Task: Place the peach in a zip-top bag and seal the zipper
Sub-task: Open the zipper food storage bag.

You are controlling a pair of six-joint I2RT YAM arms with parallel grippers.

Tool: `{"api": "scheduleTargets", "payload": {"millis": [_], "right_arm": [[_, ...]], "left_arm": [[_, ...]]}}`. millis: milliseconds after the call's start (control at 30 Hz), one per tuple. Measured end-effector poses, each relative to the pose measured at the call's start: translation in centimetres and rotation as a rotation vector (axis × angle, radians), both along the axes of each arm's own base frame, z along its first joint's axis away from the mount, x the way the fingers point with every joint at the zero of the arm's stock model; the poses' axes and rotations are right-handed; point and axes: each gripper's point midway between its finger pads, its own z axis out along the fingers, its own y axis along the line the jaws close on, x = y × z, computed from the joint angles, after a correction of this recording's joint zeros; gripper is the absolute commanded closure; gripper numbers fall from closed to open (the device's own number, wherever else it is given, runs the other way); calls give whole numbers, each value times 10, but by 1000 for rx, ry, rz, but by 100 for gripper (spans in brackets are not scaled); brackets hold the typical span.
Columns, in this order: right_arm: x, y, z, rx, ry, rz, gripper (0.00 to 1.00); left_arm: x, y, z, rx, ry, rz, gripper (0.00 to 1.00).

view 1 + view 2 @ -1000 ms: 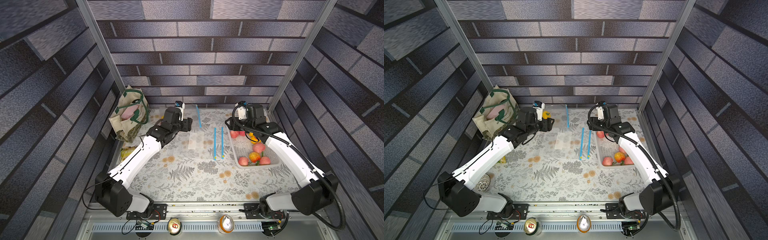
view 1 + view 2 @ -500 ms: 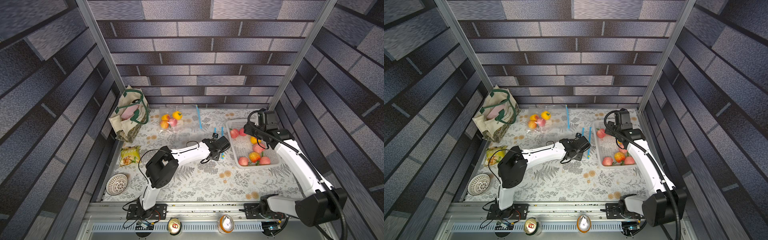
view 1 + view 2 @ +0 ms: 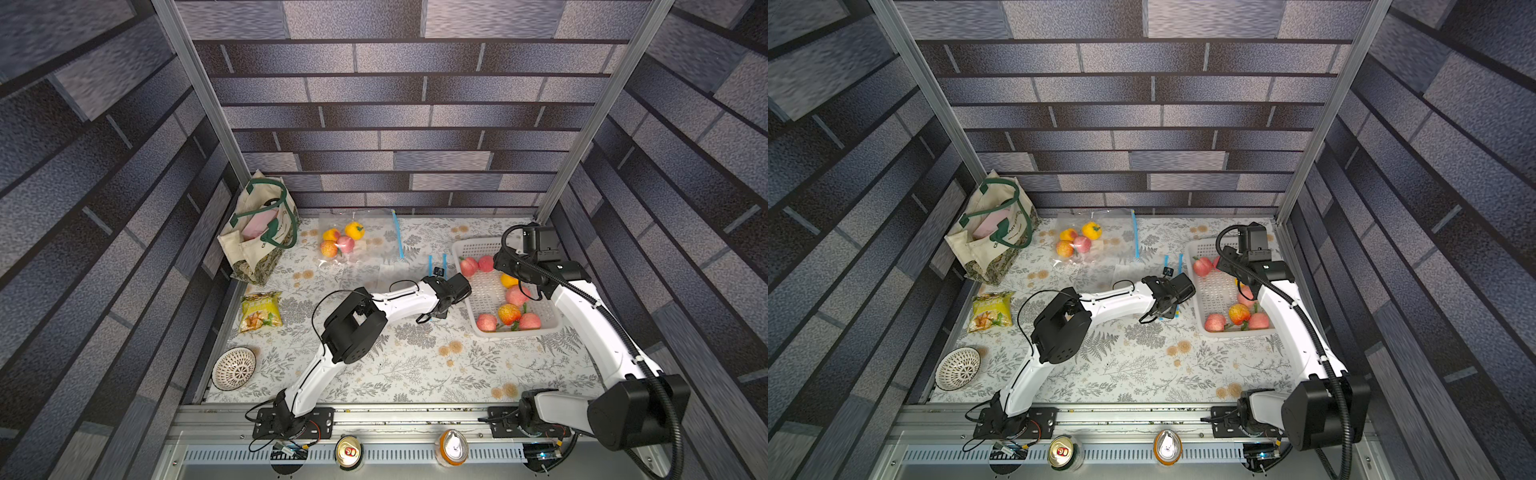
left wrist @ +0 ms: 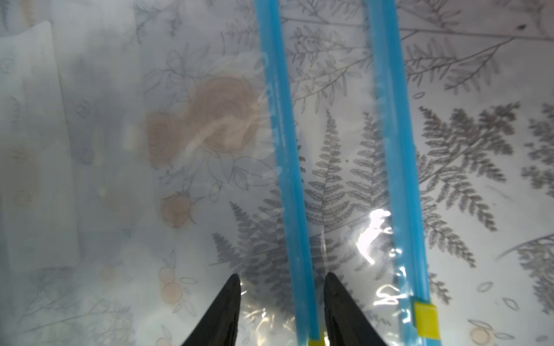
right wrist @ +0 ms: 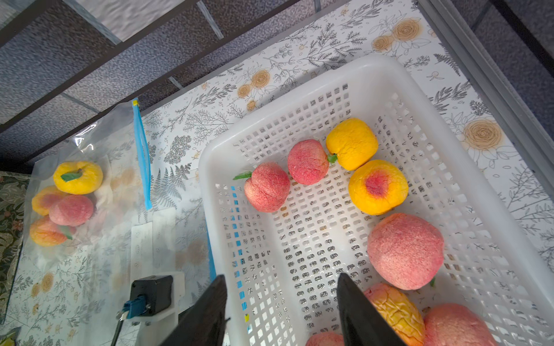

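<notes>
Several peaches, among them a pink one [image 5: 404, 250] and an orange one [image 5: 377, 187], lie in the white basket [image 3: 473, 245] at the right. My right gripper [image 5: 281, 275] hangs open over the basket [image 5: 374, 69], with nothing between its fingers. An empty clear zip-top bag [image 4: 209, 149] lies flat just left of the basket. Its mouth is apart, and the two blue zipper strips [image 4: 284, 149] run side by side. My left gripper [image 4: 282, 275] is open low over the bag's near end, jaws either side of one strip. In a top view the left gripper [image 3: 436, 311] hides that end.
A second clear bag [image 3: 357, 245], holding several fruit, lies at the back centre. A tote bag [image 3: 262, 232] stands at the back left, with a snack packet [image 3: 259, 311] and a patterned bowl [image 3: 234, 368] nearer along the left edge. Two cans [image 3: 348, 452] sit on the front rail.
My left arm has swung from the bag at the back over to the empty bag beside the basket. My right gripper has shifted from the basket's far left corner to over its middle.
</notes>
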Motion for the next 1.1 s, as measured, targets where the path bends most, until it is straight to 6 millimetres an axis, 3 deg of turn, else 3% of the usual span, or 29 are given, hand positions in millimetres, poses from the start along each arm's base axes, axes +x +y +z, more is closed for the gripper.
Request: {"api": "scheduleTargets", "payload": {"millis": [467,567,800,933,1100], "right_arm": [[0,13,-2,64,-1,58,43],[-1,19,-1,89,2,83,43],[-6,39,0,140,10,155,44],[-14,64,4,186,11,223,44],[-32,132,4,298,32,371,44]], "left_arm": [[-3,5,-3,-13,14,14,93],[-4,13,5,-38,26,23,100],[12,42,38,-149,-1,84,100],[13,58,60,-245,-18,102,100],[6,72,98,-437,-55,101,100]]}}
